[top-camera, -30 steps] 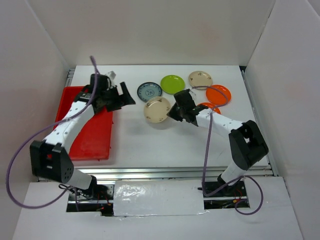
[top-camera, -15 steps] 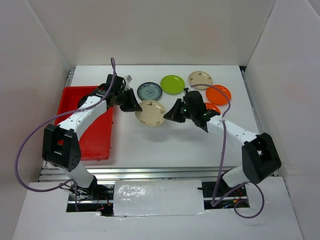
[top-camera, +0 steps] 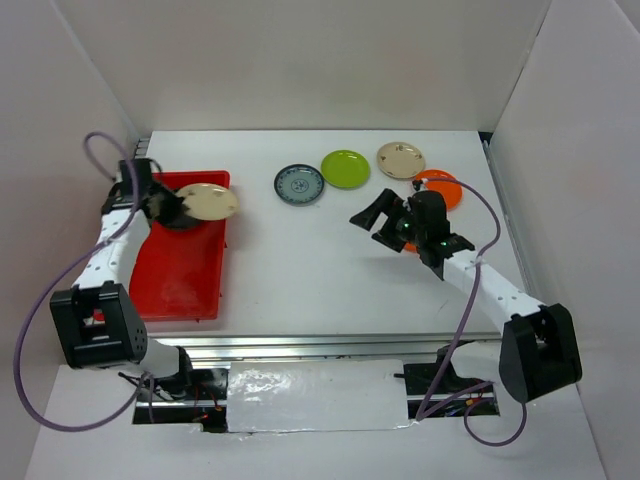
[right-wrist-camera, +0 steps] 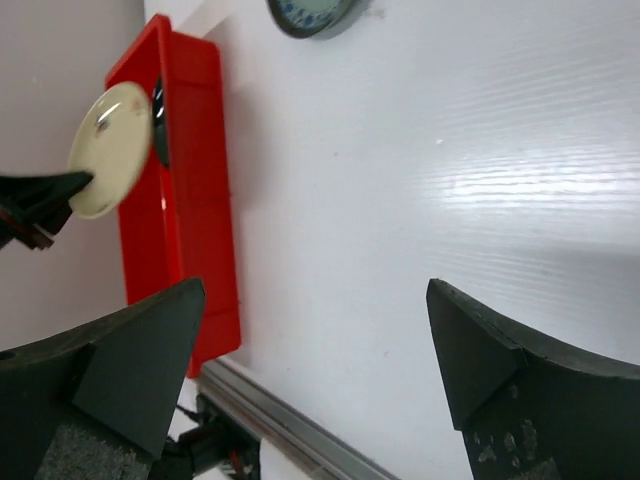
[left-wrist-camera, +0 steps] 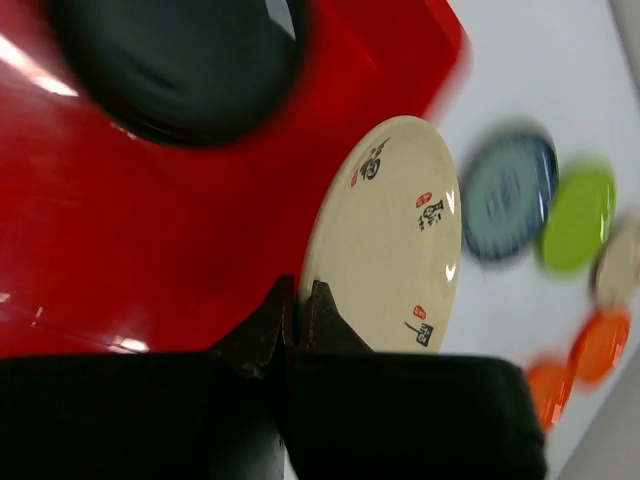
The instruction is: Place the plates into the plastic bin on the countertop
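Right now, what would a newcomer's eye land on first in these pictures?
The bright red bin at the left of the countertop, where the left pincer is shut on the rim of a cream plate, holding it over the bin's far end. Then the right pincer, wide open mid-table, near the lime green plate and orange plate along the far side.

Overhead plus wrists, sharing plastic bin [top-camera: 182,282]

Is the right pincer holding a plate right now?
No, the right pincer stands wide open over the white countertop, with nothing in it.
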`<state>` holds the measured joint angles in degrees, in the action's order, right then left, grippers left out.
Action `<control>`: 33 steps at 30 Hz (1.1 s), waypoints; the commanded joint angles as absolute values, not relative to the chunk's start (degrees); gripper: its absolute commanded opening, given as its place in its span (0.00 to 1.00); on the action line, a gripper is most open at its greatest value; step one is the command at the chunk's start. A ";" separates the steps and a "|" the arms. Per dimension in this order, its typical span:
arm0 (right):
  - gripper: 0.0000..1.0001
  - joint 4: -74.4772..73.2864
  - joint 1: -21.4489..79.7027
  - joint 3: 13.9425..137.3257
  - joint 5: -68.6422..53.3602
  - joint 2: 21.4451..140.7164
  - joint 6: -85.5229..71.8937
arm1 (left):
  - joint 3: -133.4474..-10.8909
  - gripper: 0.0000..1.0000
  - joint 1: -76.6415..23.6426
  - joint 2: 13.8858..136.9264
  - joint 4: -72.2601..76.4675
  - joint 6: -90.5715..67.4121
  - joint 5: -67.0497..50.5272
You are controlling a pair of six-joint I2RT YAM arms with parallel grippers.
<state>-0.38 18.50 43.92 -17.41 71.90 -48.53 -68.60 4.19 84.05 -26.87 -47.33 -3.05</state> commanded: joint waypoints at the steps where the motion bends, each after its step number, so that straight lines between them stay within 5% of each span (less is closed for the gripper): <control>1: 1.00 -1.67 16.36 41.23 -14.85 68.56 -46.15 | -63.64 0.00 12.64 78.50 -21.80 -58.24 3.85; 8: 1.00 -0.53 13.19 36.92 -17.84 67.41 -44.74 | -68.10 0.00 15.47 85.33 -17.66 -61.35 11.86; 14: 1.00 -0.26 10.47 34.54 -19.16 65.39 -43.95 | -81.29 0.01 15.73 97.11 -28.28 -60.38 18.54; 16: 1.00 -0.44 9.93 34.63 -19.95 65.22 -43.68 | -81.22 0.10 16.61 98.17 -28.04 -60.38 17.41; 19: 1.00 -0.62 9.14 34.80 -20.30 64.77 -43.68 | -79.81 0.43 16.61 98.00 -27.07 -60.38 16.26; 20: 1.00 -0.70 8.88 34.89 -20.39 64.69 -43.77 | -78.93 0.63 16.61 97.65 -26.72 -60.47 15.82; 23: 1.00 -1.84 7.74 35.33 -19.08 65.13 -44.38 | -76.73 0.99 16.61 95.89 -26.28 -60.65 14.16; 33: 1.00 -10.37 1.24 25.32 10.01 51.43 -60.02 | -82.20 0.99 6.95 85.00 -39.82 -47.48 12.84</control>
